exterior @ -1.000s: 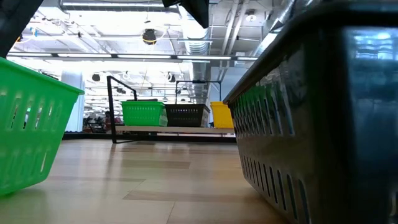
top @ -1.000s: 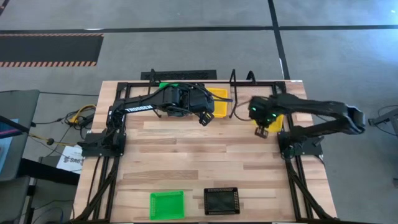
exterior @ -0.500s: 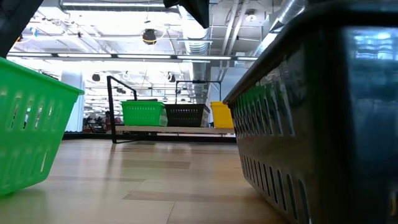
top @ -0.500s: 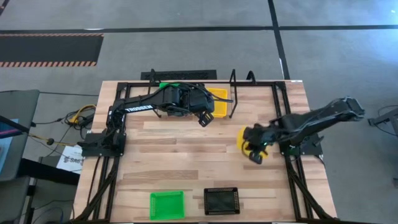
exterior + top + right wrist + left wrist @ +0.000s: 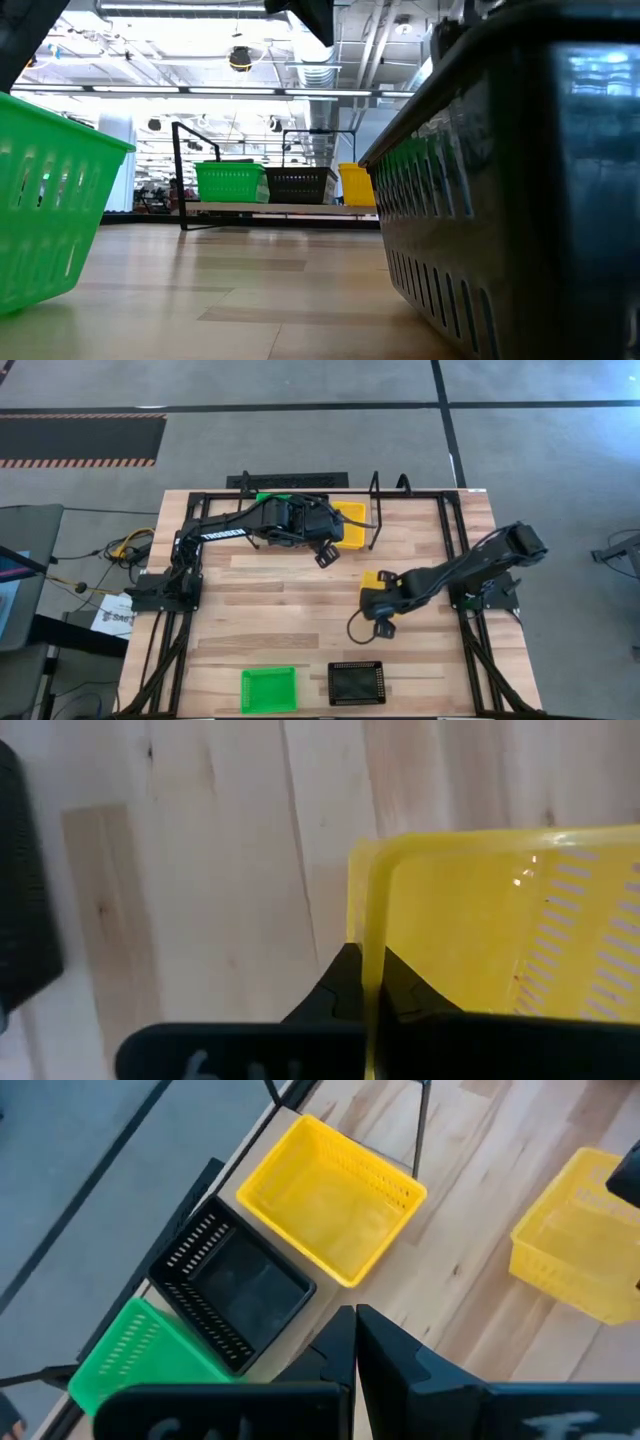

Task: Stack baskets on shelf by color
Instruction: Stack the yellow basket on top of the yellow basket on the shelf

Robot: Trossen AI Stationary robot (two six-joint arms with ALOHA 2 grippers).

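Note:
The shelf [image 5: 285, 209] stands at the table's far edge. On it sit a green basket [image 5: 145, 1360], a black basket [image 5: 235, 1285] and a yellow basket [image 5: 330, 1195], side by side. My left gripper [image 5: 355, 1342] hovers shut above them, touching nothing. Near the table's middle, my right gripper [image 5: 380, 600] is shut on a second yellow basket [image 5: 372, 580]. A green basket [image 5: 268, 688] and a black basket [image 5: 356, 682] rest on their bottoms at the near edge. My right gripper pinches one side wall of the yellow basket [image 5: 372, 945] just below its rim, near a corner, with one finger inside the basket and one outside. The fingers come steeply from above. The basket's opening faces up; whether its bottom is clear of the table I cannot tell.
Bare wooden tabletop [image 5: 270, 610] lies between the shelf and the two near baskets. The shelf's black wire uprights [image 5: 375, 510] rise beside the yellow basket on it. In the low view the near black basket [image 5: 520, 180] blocks the table's right side.
My right gripper has swung from the table's right edge toward its middle, leftward and a little nearer, turning as it went, and has brought the yellow basket along. It has stayed shut on the basket throughout.

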